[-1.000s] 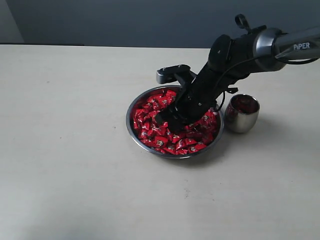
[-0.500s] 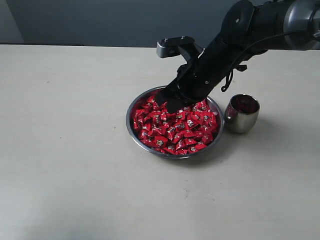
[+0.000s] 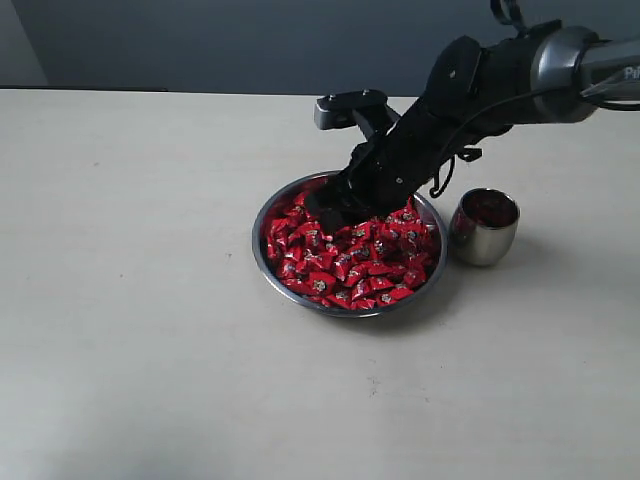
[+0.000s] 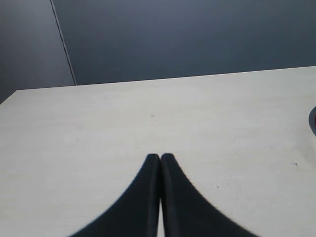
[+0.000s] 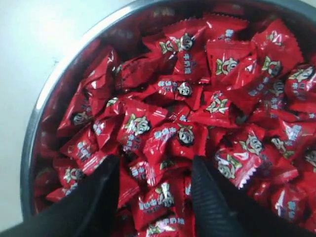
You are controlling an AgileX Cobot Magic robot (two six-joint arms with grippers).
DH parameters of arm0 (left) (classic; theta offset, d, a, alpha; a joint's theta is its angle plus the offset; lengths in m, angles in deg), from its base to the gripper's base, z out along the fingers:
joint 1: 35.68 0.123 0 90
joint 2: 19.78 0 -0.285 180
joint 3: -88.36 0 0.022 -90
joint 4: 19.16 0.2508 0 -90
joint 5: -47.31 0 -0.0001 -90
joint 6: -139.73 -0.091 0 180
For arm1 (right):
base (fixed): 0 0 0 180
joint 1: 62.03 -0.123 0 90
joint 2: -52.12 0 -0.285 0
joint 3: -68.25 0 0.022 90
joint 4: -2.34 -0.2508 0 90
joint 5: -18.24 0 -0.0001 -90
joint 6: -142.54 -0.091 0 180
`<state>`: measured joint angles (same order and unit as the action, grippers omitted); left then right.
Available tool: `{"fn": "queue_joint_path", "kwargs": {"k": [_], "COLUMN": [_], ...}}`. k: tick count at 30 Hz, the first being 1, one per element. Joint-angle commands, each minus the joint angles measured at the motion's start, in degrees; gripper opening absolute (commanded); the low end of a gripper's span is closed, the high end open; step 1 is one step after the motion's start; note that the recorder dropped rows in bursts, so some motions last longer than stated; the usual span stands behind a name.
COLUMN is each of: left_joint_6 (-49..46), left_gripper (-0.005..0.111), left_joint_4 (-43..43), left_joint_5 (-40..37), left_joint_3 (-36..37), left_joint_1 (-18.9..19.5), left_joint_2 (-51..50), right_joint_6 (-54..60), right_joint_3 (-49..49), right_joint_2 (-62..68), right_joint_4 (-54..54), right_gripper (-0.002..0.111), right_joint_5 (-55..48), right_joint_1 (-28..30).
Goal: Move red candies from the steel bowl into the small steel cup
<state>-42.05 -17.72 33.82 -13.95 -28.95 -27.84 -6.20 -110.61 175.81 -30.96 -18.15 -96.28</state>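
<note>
Red candies [image 3: 360, 265] aplenty; one bowl [image 3: 257, 248], one cup [image 3: 482, 246]

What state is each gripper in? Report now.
Left gripper: closed, empty.
Right gripper: open, empty, above shiny red wrapped candies in wide shallow steel bowl.

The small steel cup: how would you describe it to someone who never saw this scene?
On the pale table, a wide steel bowl of red candies sits near the middle. Close on its right in the exterior view stands the small steel cup. It is far narrower, with rounded sides and no handle.
</note>
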Motion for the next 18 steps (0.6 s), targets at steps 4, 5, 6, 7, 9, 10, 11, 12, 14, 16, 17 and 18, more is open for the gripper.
{"fn": "queue_joint_path", "kwargs": {"k": [4,5,6,7,9,10,11,12,14,16,17,18], "left_joint_6": [0.1,0.1,0.1,0.1,0.1,0.1,0.1,0.1,0.1,0.1,0.1,0.1], "left_gripper": [0.000,0.000,0.000,0.000,0.000,0.000,0.000,0.000,0.000,0.000,0.000,0.000], "left_joint_4": [0.1,0.1,0.1,0.1,0.1,0.1,0.1,0.1,0.1,0.1,0.1,0.1], "left_joint_5": [0.3,0.3,0.3,0.3,0.3,0.3,0.3,0.3,0.3,0.3,0.3,0.3], "left_joint_3": [-0.5,-0.5,-0.5,-0.5,-0.5,-0.5,-0.5,-0.5,-0.5,-0.5,-0.5,-0.5], "left_joint_1": [0.1,0.1,0.1,0.1,0.1,0.1,0.1,0.1,0.1,0.1,0.1,0.1], "left_joint_2": [0.3,0.3,0.3,0.3,0.3,0.3,0.3,0.3,0.3,0.3,0.3,0.3], "right_joint_6": [-5.5,-7.2,-8.4,-8.8,-8.8,-8.8,-8.8,-8.8,-8.9,-9.0,-9.0,-9.0], "right_joint_3": [-8.1,-8.8,-8.9,-8.9,-8.9,-8.9,-8.9,-8.9,-8.9,-8.9,-8.9,-8.9], "right_joint_2": [8.3,9.2,9.5,9.5,8.2,7.4,5.5,4.4,1.2,-1.8,-3.7,-4.6], "right_joint_4": [-0.1,1.0,1.8,2.2,2.4,2.6,3.5,4.5,7.1,8.5,8.7,9.0], "right_gripper": [0.045,0.043,0.036,0.022,0.000,0.000,0.000,0.000,0.000,0.000,0.000,0.000], "right_joint_5": [-0.5,-0.6,-0.7,-0.8,-1.4,-1.5,-2.1,-2.5,-3.7,-4.8,-6.0,-6.8], "right_joint_1": [0.0,0.0,0.0,0.0,0.0,0.0,0.0,0.0,0.0,0.4,1.0,1.6]}}
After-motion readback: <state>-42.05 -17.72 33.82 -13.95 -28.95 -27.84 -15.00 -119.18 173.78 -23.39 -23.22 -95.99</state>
